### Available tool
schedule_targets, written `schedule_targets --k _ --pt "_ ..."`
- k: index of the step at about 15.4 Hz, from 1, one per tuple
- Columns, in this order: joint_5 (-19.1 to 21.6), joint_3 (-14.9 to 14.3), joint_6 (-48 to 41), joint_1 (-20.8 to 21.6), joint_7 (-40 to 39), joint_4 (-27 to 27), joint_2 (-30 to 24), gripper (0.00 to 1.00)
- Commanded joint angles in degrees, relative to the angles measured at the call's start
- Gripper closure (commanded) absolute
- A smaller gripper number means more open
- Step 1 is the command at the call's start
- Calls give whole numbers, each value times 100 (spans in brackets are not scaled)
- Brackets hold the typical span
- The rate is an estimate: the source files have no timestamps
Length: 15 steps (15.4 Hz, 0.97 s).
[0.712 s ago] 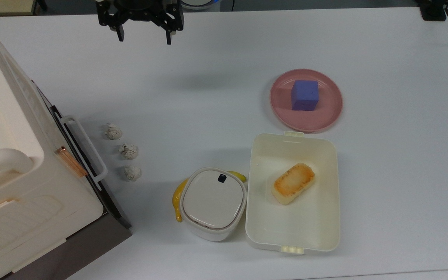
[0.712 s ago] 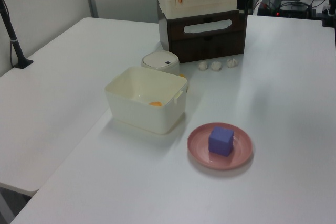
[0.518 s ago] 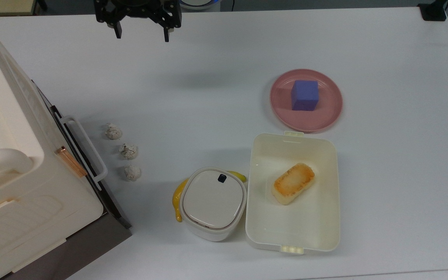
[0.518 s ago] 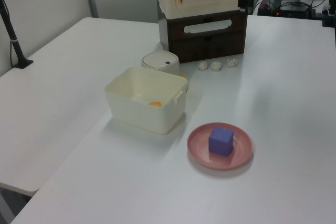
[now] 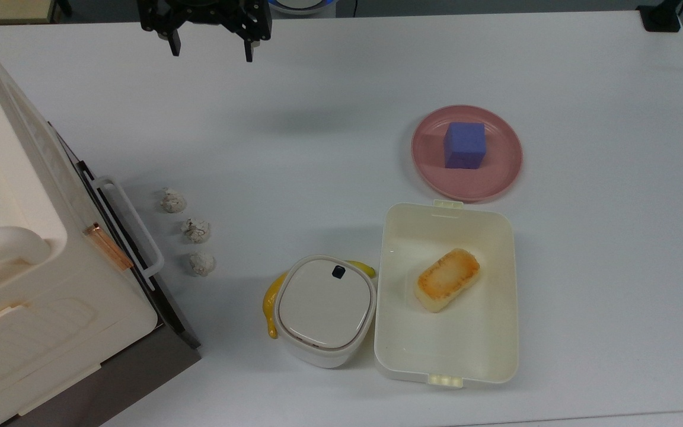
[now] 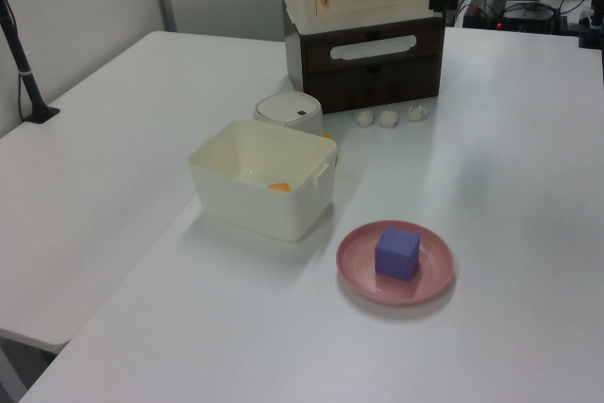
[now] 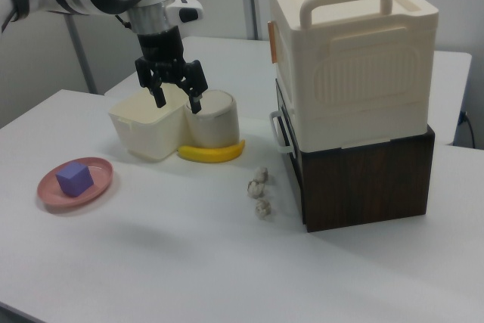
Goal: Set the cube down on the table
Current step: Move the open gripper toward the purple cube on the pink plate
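From overhead, in the top view, the gripper (image 5: 209, 50) hangs at the upper edge, its two black fingers spread wide apart with nothing between them, above bare table (image 5: 329, 89). Well apart from it, toward the top view's right, the cube (image 5: 465, 145) sits on the pink plate (image 5: 498, 178), a little off the plate's centre. Just below the plate lies the open cream container (image 5: 495, 344) with a toasted bread piece (image 5: 447, 279) inside, and beside it a lidded white pot (image 5: 325, 309) with a banana (image 5: 270, 302) tucked against it. Three crumpled white lumps (image 5: 196, 230) lie in a row near the stacked cream and dark brown boxes (image 5: 33, 284). Seen in the left view, the cube (image 6: 397, 254) rests on the plate (image 6: 434, 280) near the front, with the container (image 6: 264, 197) just beside the plate toward the left view's left. Across the table in the right view, the gripper (image 7: 175, 99) hovers with fingers parted in front of the container (image 7: 147, 132) and pot (image 7: 215, 122), while the cube (image 7: 74, 179) sits on the plate (image 7: 98, 187) at the right view's far left.
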Motion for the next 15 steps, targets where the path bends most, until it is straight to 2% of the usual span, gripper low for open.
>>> schedule_targets --k 1,3,5,10,12,15 --pt "85 43 -180 -11 -126 -78 -99 0" --pt "164 139 -233 50 -56 -104 -38 0" --pt "418 359 -224 120 206 -209 -11 0" --pt "445 360 -32 1103 1138 -245 199 0" --pt "445 360 545 1551 1541 -350 531 0" --pt "542 360 1207 1991 1746 -447 998 0"
